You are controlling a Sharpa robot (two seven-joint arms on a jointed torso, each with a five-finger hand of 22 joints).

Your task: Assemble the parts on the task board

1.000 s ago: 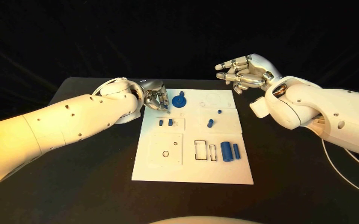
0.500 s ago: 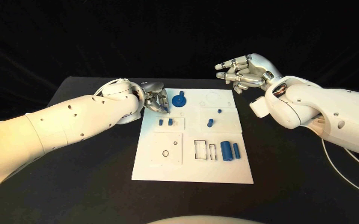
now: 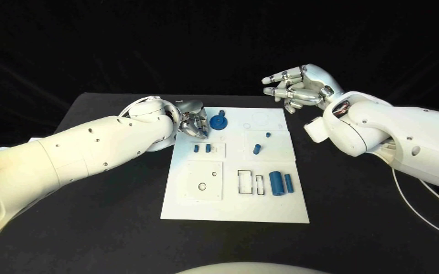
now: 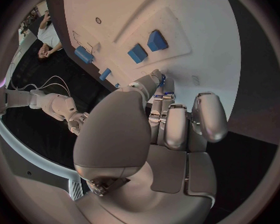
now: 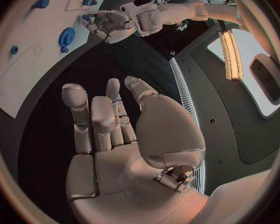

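The left hand [image 3: 190,123] is covering the board's [image 3: 236,207] far-left corner, hiding whatever is lying under its fingers. Its thumb [image 4: 149,84] is blocking a small blue part [image 4: 162,78].

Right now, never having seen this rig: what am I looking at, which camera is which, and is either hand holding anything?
It is a two-armed robot at a black table. One picture looks down from its head; the two round ones come from cameras behind each wrist. In the middle lies the white rectangular task board with small blue plastic parts on it: a round blue gear-like disc near the far edge, little blue pegs mid-board, and two blue cylinders nearer the robot. The silver left hand sits at the board's far left corner beside the disc; whether it grips anything I cannot tell. The silver right hand hovers off the board, fingers apart, holding nothing.
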